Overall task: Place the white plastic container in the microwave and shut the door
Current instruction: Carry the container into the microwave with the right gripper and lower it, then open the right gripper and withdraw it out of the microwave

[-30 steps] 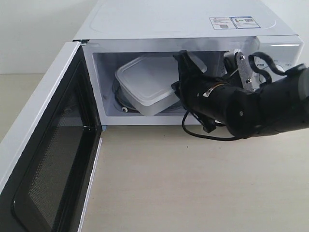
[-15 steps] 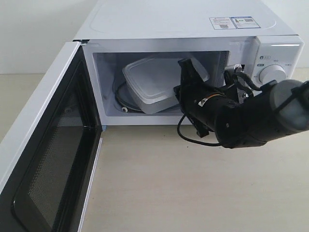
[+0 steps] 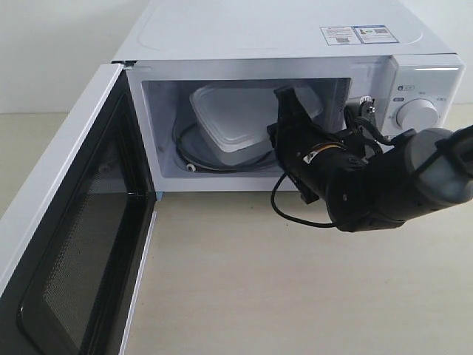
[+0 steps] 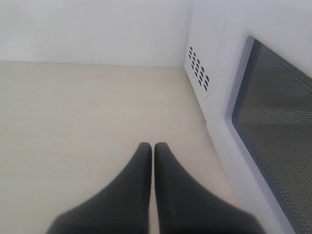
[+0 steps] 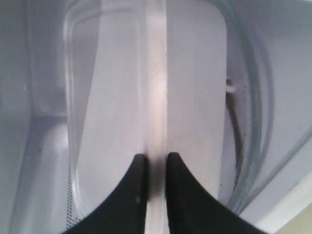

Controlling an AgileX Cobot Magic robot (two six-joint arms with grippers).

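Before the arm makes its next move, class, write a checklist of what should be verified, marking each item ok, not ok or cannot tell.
1. Is the white plastic container inside the microwave? ok.
2. Does it lie flat on the turntable? not ok, it sits tilted.
3. Has the right gripper let go? not ok, its jaws clamp the container's rim.
4. Is the right arm out of the microwave? not ok, it reaches inside.
5. Is the door ready to swing? ok, wide open.
6. Is the left gripper free? ok, shut and empty beside the door.
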